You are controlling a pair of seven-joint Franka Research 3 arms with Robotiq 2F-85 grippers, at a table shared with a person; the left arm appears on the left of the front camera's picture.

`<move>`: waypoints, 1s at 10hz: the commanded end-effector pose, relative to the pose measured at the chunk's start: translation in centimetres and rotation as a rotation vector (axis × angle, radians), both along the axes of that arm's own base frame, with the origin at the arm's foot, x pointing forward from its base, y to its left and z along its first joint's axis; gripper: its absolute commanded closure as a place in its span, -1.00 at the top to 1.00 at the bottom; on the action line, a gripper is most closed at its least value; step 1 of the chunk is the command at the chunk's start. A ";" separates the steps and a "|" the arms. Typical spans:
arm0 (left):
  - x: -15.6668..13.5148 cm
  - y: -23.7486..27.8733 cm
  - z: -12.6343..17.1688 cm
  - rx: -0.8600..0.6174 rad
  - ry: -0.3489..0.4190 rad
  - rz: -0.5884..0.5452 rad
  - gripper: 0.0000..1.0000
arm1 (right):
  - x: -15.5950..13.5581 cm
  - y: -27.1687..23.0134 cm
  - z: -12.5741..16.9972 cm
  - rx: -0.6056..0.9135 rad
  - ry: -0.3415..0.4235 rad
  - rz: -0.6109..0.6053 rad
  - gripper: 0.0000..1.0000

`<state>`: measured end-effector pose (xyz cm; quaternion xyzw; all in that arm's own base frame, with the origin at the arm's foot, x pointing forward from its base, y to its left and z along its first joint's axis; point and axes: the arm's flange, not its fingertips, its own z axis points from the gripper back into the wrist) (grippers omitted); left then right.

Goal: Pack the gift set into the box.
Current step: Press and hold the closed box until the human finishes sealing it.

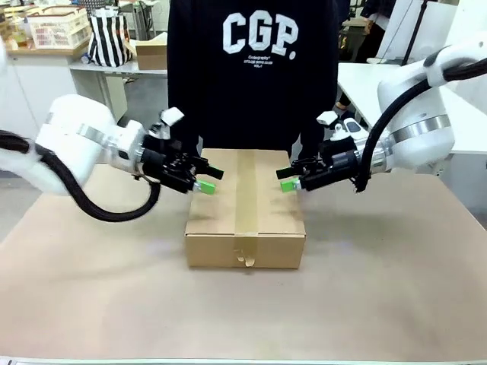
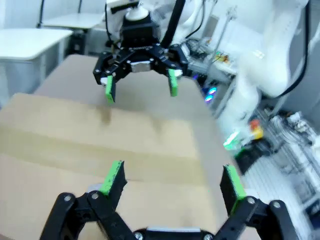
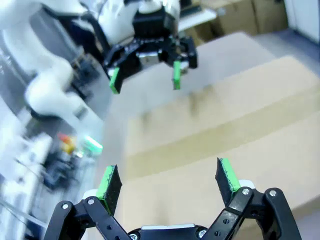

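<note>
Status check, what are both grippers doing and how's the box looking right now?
Left gripper open, empty, at the box's left edge. Right gripper open, empty, at its right edge. Box closed, taped along the top. Person standing right behind it.

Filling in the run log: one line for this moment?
box: closed, taped | left hand: open, at its left edge | right hand: open, at its right edge
</note>
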<state>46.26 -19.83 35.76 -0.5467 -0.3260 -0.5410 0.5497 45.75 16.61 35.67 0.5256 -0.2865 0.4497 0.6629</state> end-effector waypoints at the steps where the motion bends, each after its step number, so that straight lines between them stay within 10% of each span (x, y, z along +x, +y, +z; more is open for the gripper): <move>1: -3.6 3.9 3.9 0.039 0.266 0.020 1.00 | -3.6 -3.1 4.0 0.014 0.276 -0.074 1.00; 3: -7.6 7.3 5.7 0.140 0.534 0.043 1.00 | -7.2 -6.6 5.6 0.085 0.432 -0.151 1.00; 6: -11.9 16.8 6.5 -0.035 0.680 0.100 1.00 | -11.4 -14.3 6.1 0.174 0.603 -0.276 1.00; 9: -14.3 21.3 5.4 -0.151 0.703 0.201 1.00 | -12.5 -20.4 6.1 0.177 0.727 -0.446 1.00; 10: -13.6 20.8 4.8 -0.162 0.682 0.191 1.00 | -10.4 -18.0 5.9 0.186 0.632 -0.356 1.00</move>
